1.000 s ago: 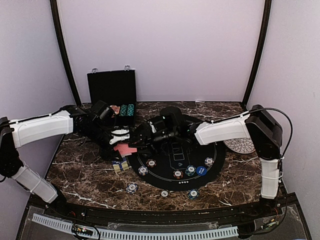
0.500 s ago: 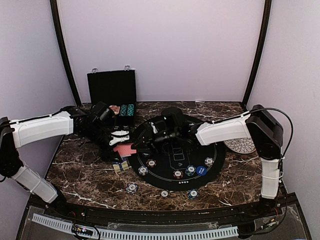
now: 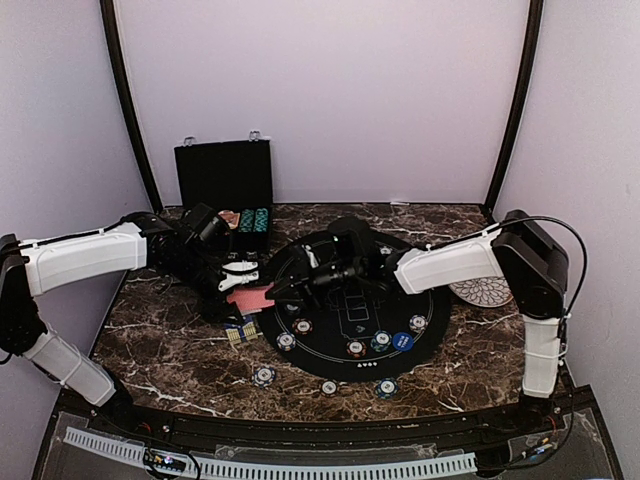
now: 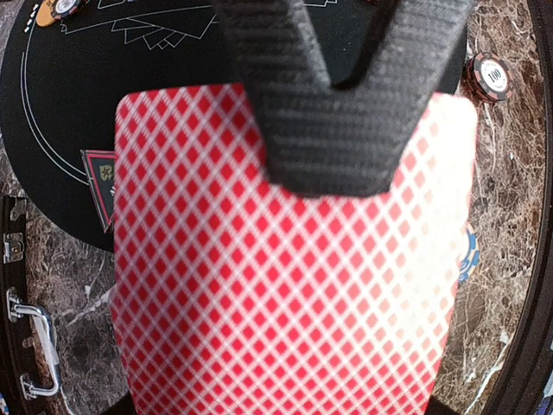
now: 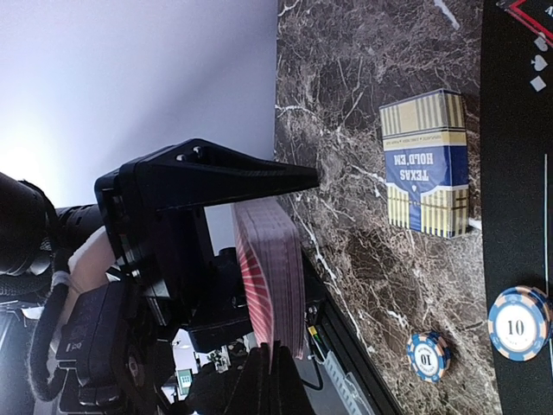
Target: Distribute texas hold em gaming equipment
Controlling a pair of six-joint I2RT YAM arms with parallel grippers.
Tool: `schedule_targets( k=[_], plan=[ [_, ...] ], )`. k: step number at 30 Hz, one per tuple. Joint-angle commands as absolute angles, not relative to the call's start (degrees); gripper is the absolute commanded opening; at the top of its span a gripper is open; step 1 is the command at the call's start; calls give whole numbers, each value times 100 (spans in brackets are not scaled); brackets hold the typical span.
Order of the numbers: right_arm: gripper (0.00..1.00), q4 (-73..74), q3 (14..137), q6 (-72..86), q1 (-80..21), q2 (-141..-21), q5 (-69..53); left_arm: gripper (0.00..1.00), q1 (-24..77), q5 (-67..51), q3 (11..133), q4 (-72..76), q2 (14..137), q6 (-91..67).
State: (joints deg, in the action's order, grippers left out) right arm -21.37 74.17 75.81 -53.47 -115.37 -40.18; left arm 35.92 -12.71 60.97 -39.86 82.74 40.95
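L claw (image 4: 327,164) is clamped on the deck of red diamond-backed playing cards (image 4: 285,294). I see one black textured finger (image 4: 320,104) lying across the top card. On the top cam the deck sits just off the left rim of the round black felt mat (image 3: 325,357), above the dark marble tabletop (image 3: 160,340).

R arm reaches across the mat. R claw (image 5: 272,385) has its tips pressed together right at the deck's edge. Can't tell if a single card is pinched btwn them.

The blue-and-yellow striped "Texas Hold'em" card box (image 5: 425,164) lies flat on the marble, beside the mat rim & near the deck. Small round striped poker chips (image 3: 355,348) are spread over the mat's near half, w/ a blue marker disc (image 3: 402,341) among them. Three more chips lie on the marble in front.

The black hinged case (image 3: 224,175) stands open at back left. The round white patterned plate (image 3: 480,291) is just past the mat's right rim.
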Motion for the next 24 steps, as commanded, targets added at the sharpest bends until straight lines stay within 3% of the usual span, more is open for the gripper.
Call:
schedule_targets(
  k=[1, 17, 24],
  plan=[
    [0, -2425, 7195, 7624, -5220, -11148, -4032, 13, 3599, -1239, 6047, -3919, 8062, 4097],
    [0, -1632, 6193, 6977, -4378, -9917, -3952, 10, 3381, -1391, 6114, -4029, 7994, 3923],
    [0, -802, 6633, 6431, -4062, -10060, -3879, 10, 3221, -1426, 6154, -4146, 7925, 3929]
  ],
)
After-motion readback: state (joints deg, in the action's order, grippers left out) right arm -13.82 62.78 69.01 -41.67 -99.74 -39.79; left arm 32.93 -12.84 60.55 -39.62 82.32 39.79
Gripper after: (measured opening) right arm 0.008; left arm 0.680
